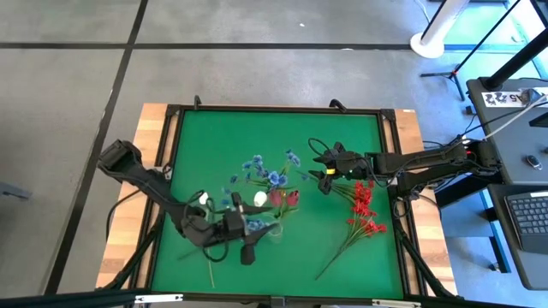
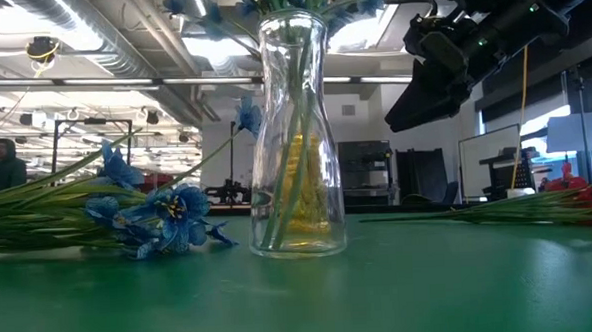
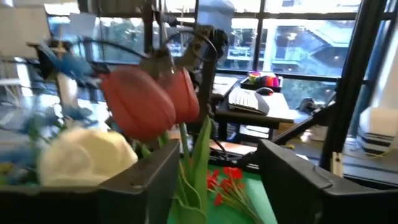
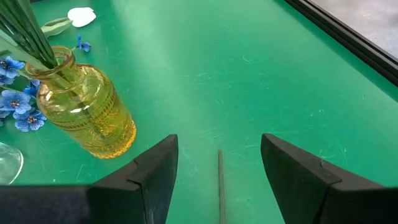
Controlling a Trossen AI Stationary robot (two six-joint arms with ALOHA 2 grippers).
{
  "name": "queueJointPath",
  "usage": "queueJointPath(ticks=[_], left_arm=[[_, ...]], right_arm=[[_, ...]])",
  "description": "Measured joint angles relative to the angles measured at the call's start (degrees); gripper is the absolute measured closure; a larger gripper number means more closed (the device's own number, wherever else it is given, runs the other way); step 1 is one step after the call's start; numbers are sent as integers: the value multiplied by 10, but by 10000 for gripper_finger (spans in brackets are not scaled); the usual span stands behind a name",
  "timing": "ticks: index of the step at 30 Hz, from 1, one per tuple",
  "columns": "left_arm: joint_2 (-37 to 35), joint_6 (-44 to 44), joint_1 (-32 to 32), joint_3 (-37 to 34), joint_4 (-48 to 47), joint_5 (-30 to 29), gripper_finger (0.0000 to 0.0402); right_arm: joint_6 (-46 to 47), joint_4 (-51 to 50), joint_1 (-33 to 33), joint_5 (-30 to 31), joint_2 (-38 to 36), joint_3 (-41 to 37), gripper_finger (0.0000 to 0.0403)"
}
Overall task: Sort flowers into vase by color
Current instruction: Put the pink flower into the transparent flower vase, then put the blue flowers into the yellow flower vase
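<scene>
A clear, smooth glass vase (image 2: pixel 295 136) is standing glossy on the matt green table mat (image 4: pixel 261 68), beside a ribbed amber glass vase (image 4: pixel 87 112) that is catching highlights. The blue flowers (image 2: pixel 158 217) are showing thin, cloth-like petals, and the red buds (image 3: pixel 146 99) are looking smooth and softly satin. Pale bare wood (image 1: pixel 154 128) is edging the dark frame, and the right gripper (image 4: pixel 217 171) fingers are looking like matt black plastic.

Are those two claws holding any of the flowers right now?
No. The left gripper and the right gripper both stand open with nothing between their fingers.
</scene>
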Motion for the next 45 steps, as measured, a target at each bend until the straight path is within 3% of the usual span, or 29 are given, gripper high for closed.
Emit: queueJointPath(ticks=[9, 14, 18, 25, 29, 35, 38, 45], left_arm=[[-67, 161, -115, 54, 3, -173, 173], [-68, 251, -179, 79, 2, -334, 173], [-67, 222, -221, 78, 2, -334, 174], [-67, 150, -242, 77, -29, -333, 174], [-67, 27, -226, 77, -159, -277, 174], [-67, -315, -142, 77, -508, -52, 185], [-56, -463, -96, 75, -654, 3, 188], [-50, -516, -75, 75, -756, 17, 189]], right_arm=[[0, -1, 0, 0, 0, 0, 173], [0, -1, 0, 0, 0, 0, 173], [2, 1, 0, 0, 0, 0, 173], [2, 14, 0, -2, 0, 0, 173], [2, 25, 0, -20, 0, 0, 173], [2, 35, 0, -38, 0, 0, 173], [-3, 47, 0, -65, 0, 0, 173], [-36, 116, 17, -105, 39, 0, 173]])
